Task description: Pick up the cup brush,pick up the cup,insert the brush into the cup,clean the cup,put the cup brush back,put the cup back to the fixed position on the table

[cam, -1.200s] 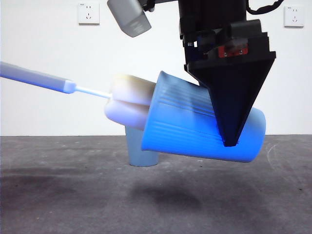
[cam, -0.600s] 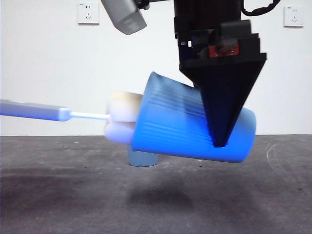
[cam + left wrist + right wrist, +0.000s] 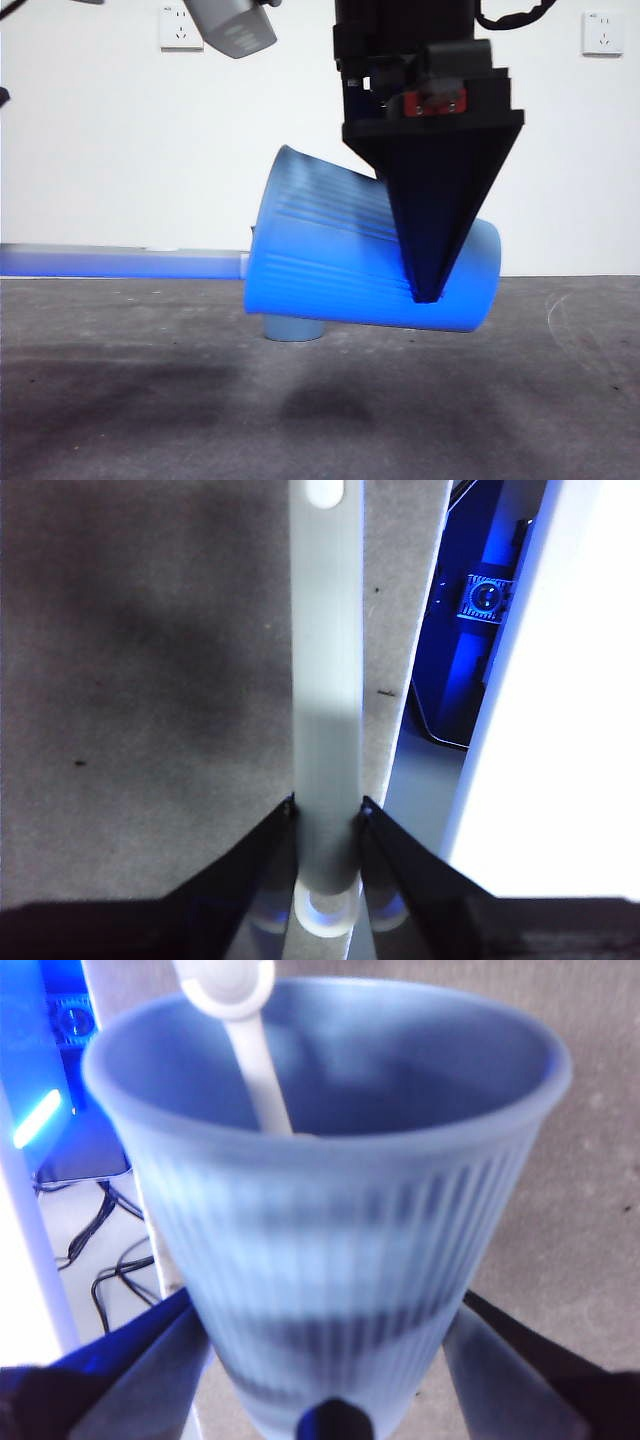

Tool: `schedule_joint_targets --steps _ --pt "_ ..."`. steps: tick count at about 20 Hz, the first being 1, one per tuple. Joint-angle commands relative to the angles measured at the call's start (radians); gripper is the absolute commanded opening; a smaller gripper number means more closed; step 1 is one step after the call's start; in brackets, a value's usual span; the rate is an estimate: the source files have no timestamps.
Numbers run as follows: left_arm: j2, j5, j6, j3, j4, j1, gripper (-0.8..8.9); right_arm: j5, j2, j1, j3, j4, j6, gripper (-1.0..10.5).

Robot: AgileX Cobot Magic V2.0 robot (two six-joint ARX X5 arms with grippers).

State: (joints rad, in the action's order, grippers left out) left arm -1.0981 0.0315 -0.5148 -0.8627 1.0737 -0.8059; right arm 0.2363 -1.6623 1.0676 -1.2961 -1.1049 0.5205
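Observation:
My right gripper (image 3: 428, 285) holds the blue ribbed cup (image 3: 360, 260) in the air, tipped on its side with the mouth facing left. In the right wrist view the jaws of that gripper (image 3: 325, 1360) clamp the cup (image 3: 330, 1240) from both sides. The cup brush (image 3: 120, 263) comes in level from the left, and its sponge head is hidden inside the cup. Only its white stem (image 3: 255, 1070) shows going down into the mouth. My left gripper (image 3: 327, 810) is shut on the grey handle (image 3: 325, 680); it is outside the front view.
A second blue cup (image 3: 293, 328) stands on the dark grey table (image 3: 150, 400) behind the held one, mostly hidden by it. The white wall with two sockets closes the back. The held cup's shadow lies on the table beneath it.
The held cup has shifted left. The brush handle has dropped from a slant to level, and the sponge head has gone from outside the rim into the cup.

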Motion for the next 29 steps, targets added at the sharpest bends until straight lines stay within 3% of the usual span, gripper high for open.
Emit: schedule_joint_targets --steps 1,8,18,23,29 --pt "-0.002 -0.029 0.01 -0.005 -0.047 -0.005 -0.12 -0.027 -0.003 0.013 -0.001 0.032 -0.02 -0.1" --pt "0.068 0.051 0.02 -0.005 0.063 0.016 -0.12 -0.02 -0.003 0.012 -0.001 0.008 -0.031 -0.1" --pt "0.33 0.077 0.013 -0.004 0.254 0.153 -0.12 -0.019 -0.003 0.011 -0.001 0.005 -0.032 -0.1" --pt "0.376 0.101 0.028 -0.004 0.254 0.216 -0.12 -0.003 0.008 0.0 -0.001 0.02 -0.122 -0.1" --pt "0.452 0.1 0.05 -0.004 0.254 0.234 -0.12 0.0 0.109 -0.102 -0.001 0.035 -0.204 -0.1"
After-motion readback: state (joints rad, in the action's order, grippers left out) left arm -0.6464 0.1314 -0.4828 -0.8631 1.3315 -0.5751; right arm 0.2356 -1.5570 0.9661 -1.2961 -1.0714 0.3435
